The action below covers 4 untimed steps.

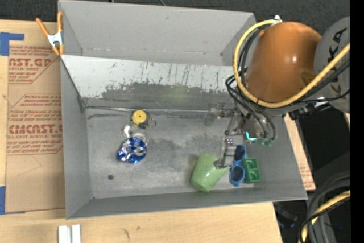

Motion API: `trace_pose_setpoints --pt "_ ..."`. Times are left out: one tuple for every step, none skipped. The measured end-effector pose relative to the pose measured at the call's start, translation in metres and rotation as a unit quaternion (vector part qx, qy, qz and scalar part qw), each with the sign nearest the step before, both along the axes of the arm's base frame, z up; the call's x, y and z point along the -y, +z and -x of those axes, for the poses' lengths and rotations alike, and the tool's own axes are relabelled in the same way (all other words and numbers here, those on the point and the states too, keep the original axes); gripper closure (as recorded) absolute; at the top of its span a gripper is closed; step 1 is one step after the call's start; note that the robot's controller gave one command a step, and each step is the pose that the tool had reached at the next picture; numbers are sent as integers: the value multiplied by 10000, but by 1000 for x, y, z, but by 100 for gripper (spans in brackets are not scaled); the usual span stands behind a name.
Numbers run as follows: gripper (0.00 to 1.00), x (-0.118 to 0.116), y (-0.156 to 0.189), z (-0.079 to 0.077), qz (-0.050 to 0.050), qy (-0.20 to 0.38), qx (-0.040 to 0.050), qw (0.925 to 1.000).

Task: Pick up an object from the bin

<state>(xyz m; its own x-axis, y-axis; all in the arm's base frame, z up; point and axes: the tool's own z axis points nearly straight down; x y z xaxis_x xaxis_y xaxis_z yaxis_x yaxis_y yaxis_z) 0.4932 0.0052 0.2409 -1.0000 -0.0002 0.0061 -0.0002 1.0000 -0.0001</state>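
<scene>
— From where are we looking?
— We are looking down into the grey bin [170, 151] from above, tilting slightly sideways and sitting fairly near; the arm [284, 60] is reaching in from our right.

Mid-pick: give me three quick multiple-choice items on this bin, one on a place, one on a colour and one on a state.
1. Where over the bin is the gripper?
A. left rear corner
B. right front part, by the light green cup
C. dead centre

2. What colour is the small round piece near the back wall?
A. red
B. yellow
C. black

3. How is the light green cup?
A. resting on the bin floor
B. stacked on the small round piece
C. lifted above the rim

Answers:
1 B: the gripper hangs just over the cup, beside a blue piece and a green block.
2 B: it is plainly yellow.
3 A: it lies low, by the front wall.
</scene>
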Motion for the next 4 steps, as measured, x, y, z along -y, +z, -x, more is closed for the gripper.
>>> trace_pose_setpoints --pt "0 80 -88 5 1 608 -2 9981" --pt "0 41 -173 5 -14 896 60 9960" --pt "100 43 -171 6 -8 888 43 9960" --pt "100 88 -5 -45 14 1203 91 9927"
